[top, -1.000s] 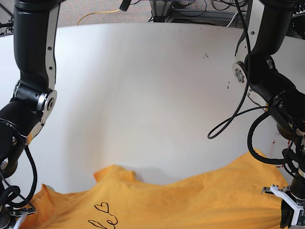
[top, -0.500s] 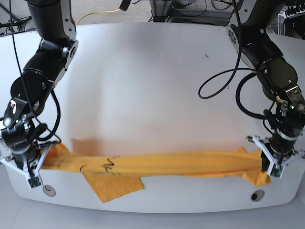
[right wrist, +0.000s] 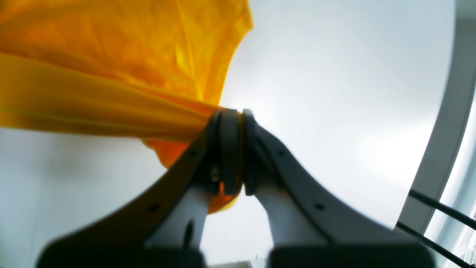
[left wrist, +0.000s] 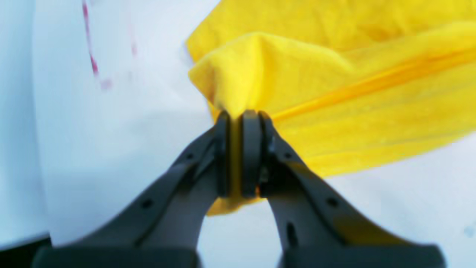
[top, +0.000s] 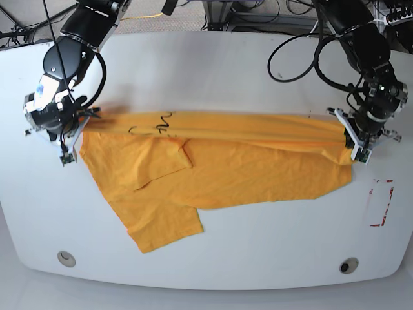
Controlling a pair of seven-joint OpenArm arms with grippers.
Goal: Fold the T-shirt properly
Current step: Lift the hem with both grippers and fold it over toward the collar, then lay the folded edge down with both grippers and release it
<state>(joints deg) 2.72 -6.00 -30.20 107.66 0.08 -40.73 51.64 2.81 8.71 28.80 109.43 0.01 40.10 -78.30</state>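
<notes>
The orange-yellow T-shirt [top: 245,168] lies across the middle of the white table [top: 213,71]. Its far edge is pulled taut between both grippers, and black lettering [top: 158,123] shows near that edge. The body and one sleeve [top: 161,226] trail toward the front. On the base view's right, my left gripper [top: 356,150] is shut on the shirt's corner. The left wrist view shows its jaws [left wrist: 240,115] pinching yellow fabric [left wrist: 334,93]. On the base view's left, my right gripper [top: 76,132] is shut on the opposite corner. In the right wrist view, cloth [right wrist: 111,74] is clamped in the gripper [right wrist: 232,111].
A red marking [top: 381,203] is drawn on the table at the right. Two round holes [top: 66,258] [top: 349,265] sit near the front edge. Cables [top: 303,58] hang from the arm at the back right.
Both grippers have carried the shirt's held edge from near the front edge back to mid-table. The bunched shirt now spreads out flat behind that edge, toward the front.
</notes>
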